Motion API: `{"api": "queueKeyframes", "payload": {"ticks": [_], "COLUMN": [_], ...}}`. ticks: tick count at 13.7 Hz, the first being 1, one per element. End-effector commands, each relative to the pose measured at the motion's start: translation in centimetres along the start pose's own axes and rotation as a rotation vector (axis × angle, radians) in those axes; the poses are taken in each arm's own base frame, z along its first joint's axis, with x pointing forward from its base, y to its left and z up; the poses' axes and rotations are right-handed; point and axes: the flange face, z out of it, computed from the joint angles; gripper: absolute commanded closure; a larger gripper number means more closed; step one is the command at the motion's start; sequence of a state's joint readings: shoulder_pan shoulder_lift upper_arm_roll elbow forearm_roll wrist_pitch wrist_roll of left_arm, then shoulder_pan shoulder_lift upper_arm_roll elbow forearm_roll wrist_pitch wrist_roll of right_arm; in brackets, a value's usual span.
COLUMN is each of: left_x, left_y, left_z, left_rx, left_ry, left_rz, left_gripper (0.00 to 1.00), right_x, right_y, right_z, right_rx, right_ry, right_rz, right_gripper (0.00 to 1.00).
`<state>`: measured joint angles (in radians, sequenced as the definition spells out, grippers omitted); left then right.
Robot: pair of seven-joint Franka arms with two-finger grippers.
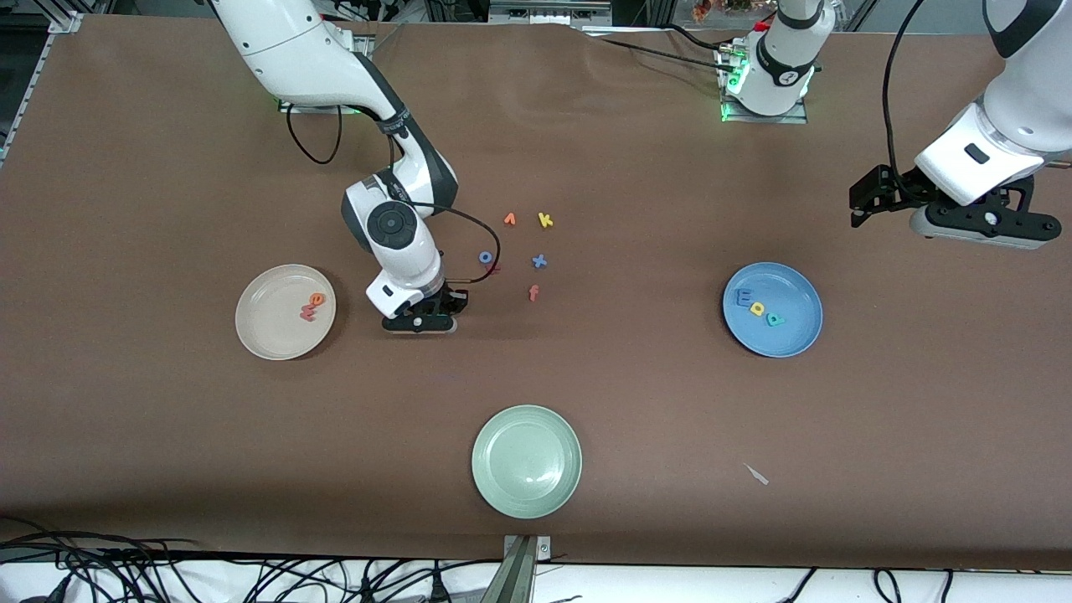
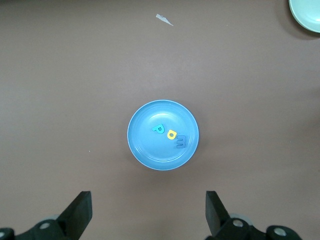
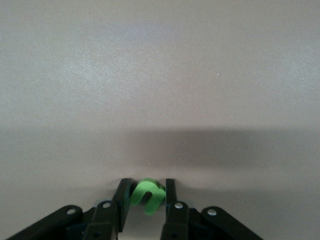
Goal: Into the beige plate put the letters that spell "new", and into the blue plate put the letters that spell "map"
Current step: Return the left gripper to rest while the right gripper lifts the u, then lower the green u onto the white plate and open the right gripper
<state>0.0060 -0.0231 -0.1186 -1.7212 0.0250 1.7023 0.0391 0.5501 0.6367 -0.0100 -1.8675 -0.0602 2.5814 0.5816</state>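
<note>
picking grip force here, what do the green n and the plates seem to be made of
Green n, pinched in the right tool: looks like soft matte foam, thick with rounded edges, no shine. Blue plate and beige plate: probably hard plastic or melamine, smooth with a faint sheen; ceramic can't be excluded.

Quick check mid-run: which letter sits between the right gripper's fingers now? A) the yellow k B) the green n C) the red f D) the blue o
B: the right wrist view shows the green n pinched between the right gripper fingers, down at the table.
</note>
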Motion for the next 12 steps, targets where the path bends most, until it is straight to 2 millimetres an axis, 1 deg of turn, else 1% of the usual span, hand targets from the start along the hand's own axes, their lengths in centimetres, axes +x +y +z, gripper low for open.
{"api": "queueKeyframes", "payload": {"ticks": [1, 2, 3, 4, 7, 8, 9, 11, 12], "left_x": [0.1, 0.5, 0.9, 0.9, 0.9, 1.1, 1.6, 1.8, 1.8], "left_y": [-0.2, -0.2, -0.1, 0.1, 0.3, 0.0, -0.2, -0.2, -0.2], "left_z": [-0.6, -1.0, -1.3, -1.3, -1.2, -1.2, -1.2, -1.3, -1.3], "left_rx": [0.018, 0.005, 0.004, 0.002, 0.001, -0.001, -0.011, -0.013, -0.013], "left_ry": [-0.029, -0.039, -0.038, -0.044, -0.051, -0.048, -0.045, -0.042, -0.042], "left_rz": [-0.011, -0.012, -0.011, -0.007, -0.001, -0.004, -0.009, -0.011, -0.011], "left_gripper": [0.00, 0.00, 0.00, 0.00, 0.00, 0.00, 0.00, 0.00, 0.00], "right_x": [0.9, 1.5, 2.4, 2.9, 4.3, 4.2, 3.9, 2.4, 1.5], "right_y": [0.4, 1.4, 3.1, 4.7, 11.1, 13.4, 16.3, 22.5, 24.8], "right_z": [-1.7, -2.6, -3.3, -4.2, -8.0, -8.8, -9.9, -10.4, -10.4], "right_rx": [-0.012, -0.026, -0.050, -0.073, -0.127, -0.137, -0.140, -0.140, -0.135], "right_ry": [-0.008, -0.014, -0.020, -0.039, -0.098, -0.122, -0.130, -0.159, -0.155], "right_rz": [-0.041, -0.069, -0.097, -0.135, -0.236, -0.271, -0.303, -0.340, -0.352], "right_gripper": [0.76, 0.76, 0.76, 0.76, 0.75, 0.75, 0.75, 0.75, 0.74]}}
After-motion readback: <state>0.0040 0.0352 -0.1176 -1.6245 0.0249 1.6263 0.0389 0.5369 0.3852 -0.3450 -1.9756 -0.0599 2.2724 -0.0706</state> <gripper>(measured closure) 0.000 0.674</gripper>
